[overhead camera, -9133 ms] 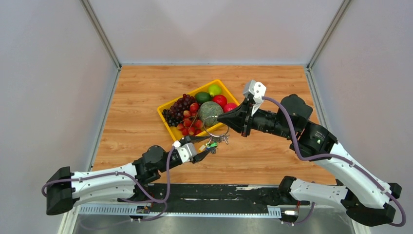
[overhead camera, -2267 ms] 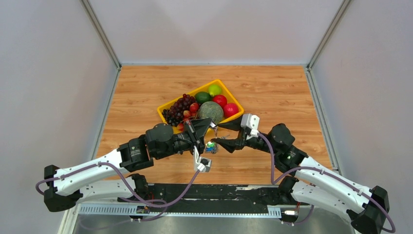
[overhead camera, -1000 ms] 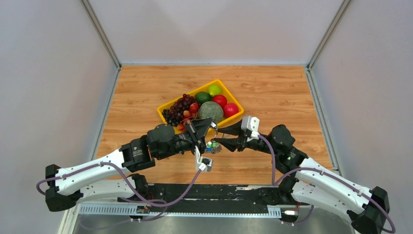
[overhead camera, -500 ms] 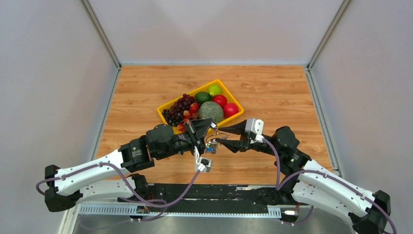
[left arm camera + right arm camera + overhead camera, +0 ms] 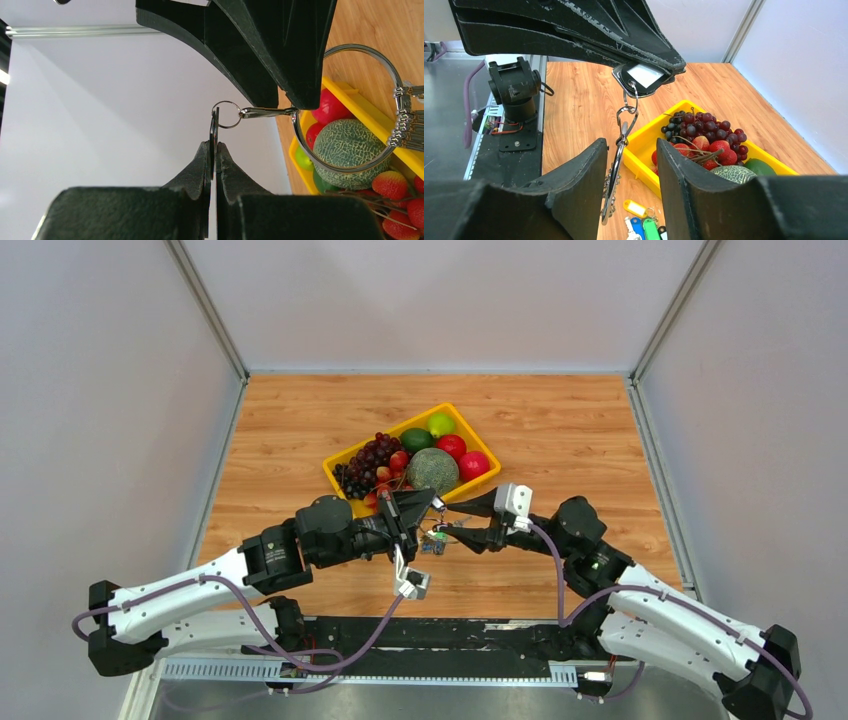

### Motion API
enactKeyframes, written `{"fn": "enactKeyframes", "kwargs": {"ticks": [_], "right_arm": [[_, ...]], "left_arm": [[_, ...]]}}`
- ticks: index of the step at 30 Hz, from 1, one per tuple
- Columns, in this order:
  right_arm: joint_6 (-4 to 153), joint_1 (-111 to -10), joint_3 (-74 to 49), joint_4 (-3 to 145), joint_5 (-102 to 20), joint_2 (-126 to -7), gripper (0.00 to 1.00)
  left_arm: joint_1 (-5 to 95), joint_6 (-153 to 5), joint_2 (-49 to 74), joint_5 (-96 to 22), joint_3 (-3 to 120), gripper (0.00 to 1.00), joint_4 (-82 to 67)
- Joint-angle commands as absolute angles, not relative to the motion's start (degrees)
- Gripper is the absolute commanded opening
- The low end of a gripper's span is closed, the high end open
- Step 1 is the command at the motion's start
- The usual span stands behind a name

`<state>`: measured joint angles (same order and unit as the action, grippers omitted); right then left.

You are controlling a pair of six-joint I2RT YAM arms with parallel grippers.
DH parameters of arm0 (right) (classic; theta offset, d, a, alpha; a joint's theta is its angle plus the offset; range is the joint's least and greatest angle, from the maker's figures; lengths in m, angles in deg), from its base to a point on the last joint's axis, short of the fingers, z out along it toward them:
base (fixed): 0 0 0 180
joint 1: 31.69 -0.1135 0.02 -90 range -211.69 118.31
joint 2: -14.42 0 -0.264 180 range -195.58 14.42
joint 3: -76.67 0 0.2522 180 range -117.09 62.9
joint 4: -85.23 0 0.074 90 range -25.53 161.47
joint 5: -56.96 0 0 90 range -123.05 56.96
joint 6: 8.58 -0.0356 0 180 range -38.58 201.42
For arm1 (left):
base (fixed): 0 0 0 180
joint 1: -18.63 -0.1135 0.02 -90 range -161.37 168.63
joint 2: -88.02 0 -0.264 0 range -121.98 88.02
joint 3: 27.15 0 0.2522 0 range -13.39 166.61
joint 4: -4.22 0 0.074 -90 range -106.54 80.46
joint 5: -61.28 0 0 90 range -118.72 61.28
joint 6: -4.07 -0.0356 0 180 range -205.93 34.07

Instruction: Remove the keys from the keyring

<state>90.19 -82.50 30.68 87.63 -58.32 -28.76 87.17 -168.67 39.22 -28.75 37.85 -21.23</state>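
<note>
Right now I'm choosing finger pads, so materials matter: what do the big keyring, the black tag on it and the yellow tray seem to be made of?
Keyring: polished metal wire, probably steel; bright mirror-like glints.
Black tag: likely hard plastic; flat, glossy dark rim around a white label.
Yellow tray: likely moulded plastic; uniform colour, smooth, slightly shiny walls.

- Plain white walls (image 5: pixel 440 300) close in the space on three sides.
- Silvery metal posts (image 5: pixel 206 305) run up the two back corners.
- A light wooden tabletop (image 5: pixel 300 420) sits below, evenly lit.
</note>
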Motion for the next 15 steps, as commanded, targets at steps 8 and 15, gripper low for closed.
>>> {"fn": "enactKeyframes", "kwargs": {"ticks": [8, 15], "right_arm": [[90.2, -82.3, 26.8, 89.7, -62.6, -31.1, 0.42], [90.0, -82.4, 27.1, 90.2, -63.7, -30.9, 0.28]], "left_arm": [[87.1, -167.9, 40.1, -31.3, 39.5, 0.0, -19.8], [87.1, -167.9, 40.3, -31.3, 39.5, 0.0, -19.9]]}}
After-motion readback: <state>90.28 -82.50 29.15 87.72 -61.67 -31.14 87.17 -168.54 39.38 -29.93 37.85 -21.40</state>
